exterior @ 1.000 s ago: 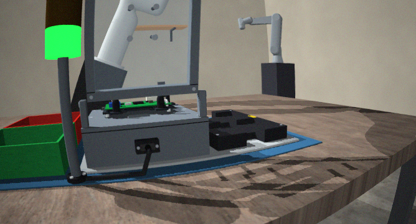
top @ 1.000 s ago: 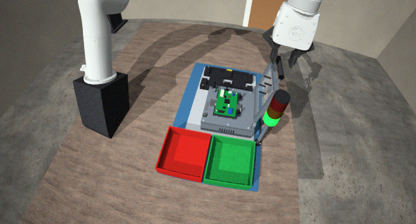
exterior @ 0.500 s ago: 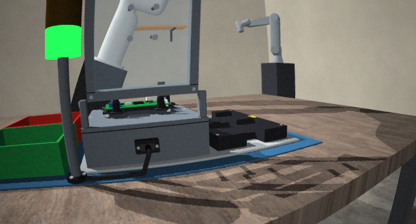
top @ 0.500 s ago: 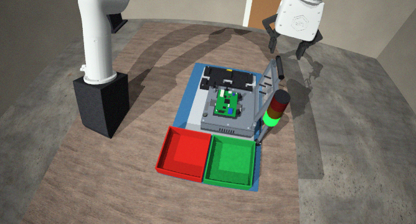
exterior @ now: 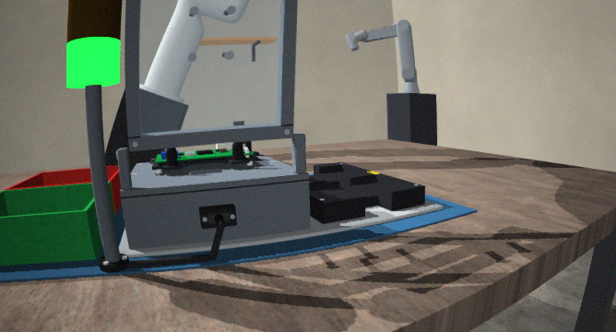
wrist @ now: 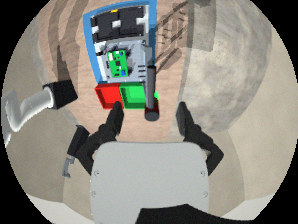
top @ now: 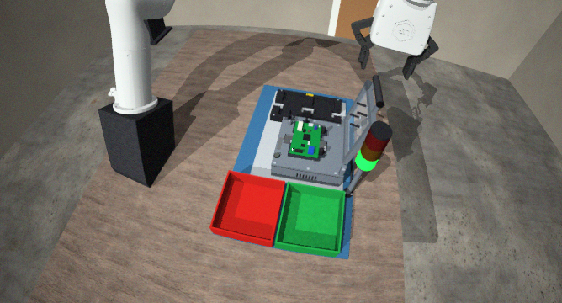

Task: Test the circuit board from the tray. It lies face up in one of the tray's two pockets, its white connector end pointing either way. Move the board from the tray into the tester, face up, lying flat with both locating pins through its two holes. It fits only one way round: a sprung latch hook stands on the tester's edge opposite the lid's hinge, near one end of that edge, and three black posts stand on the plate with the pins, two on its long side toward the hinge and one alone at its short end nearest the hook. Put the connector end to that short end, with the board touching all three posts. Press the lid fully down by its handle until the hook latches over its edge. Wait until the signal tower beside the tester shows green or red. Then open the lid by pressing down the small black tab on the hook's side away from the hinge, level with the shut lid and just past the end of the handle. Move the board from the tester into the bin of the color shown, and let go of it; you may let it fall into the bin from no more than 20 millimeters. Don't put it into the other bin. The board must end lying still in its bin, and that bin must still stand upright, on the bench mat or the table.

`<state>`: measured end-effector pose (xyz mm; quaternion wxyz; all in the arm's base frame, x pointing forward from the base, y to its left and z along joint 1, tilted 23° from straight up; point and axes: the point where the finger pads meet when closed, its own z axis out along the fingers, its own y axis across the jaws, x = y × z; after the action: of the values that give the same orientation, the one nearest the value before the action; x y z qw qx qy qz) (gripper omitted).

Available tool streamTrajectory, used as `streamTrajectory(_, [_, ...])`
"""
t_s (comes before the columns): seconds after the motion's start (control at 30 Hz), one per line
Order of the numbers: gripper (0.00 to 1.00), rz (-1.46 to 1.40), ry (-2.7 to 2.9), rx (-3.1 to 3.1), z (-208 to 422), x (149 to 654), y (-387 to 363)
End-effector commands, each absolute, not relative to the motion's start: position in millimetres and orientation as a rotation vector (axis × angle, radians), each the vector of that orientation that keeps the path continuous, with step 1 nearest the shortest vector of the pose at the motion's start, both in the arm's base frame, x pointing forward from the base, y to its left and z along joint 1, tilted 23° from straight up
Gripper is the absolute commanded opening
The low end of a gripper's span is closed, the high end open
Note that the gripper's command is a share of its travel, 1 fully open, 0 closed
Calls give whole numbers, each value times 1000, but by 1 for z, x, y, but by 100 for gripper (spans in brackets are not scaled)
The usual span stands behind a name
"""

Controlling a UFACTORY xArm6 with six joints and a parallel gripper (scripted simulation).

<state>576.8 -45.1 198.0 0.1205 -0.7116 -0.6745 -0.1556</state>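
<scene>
The green circuit board [top: 305, 140] lies face up on the plate of the grey tester; it also shows in the side view [exterior: 203, 155] and the wrist view [wrist: 119, 64]. The tester's lid [top: 359, 117] stands raised, its clear pane upright in the side view [exterior: 209, 61], with the black handle [top: 377, 90] at its top edge. The signal tower [top: 372, 146] shows green, as in the side view [exterior: 93, 61]. My gripper [top: 384, 64] is open and empty, just above the handle, which lies between my fingers in the wrist view [wrist: 152, 94].
The red bin [top: 248, 206] and the green bin [top: 311, 219] stand side by side in front of the tester on the blue mat. The black tray [top: 306, 106] lies behind the tester. The arm's black base [top: 136, 140] stands to the left.
</scene>
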Motion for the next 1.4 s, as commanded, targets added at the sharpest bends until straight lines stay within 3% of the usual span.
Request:
streamTrajectory(0.0, [100, -459, -1973, -2081, 200, 574, -46])
streamTrajectory(0.8, [100, -459, -1973, -2081, 195, 456, -38])
streamTrajectory(1.37, [100, -459, -1973, -2081, 190, 448, -36])
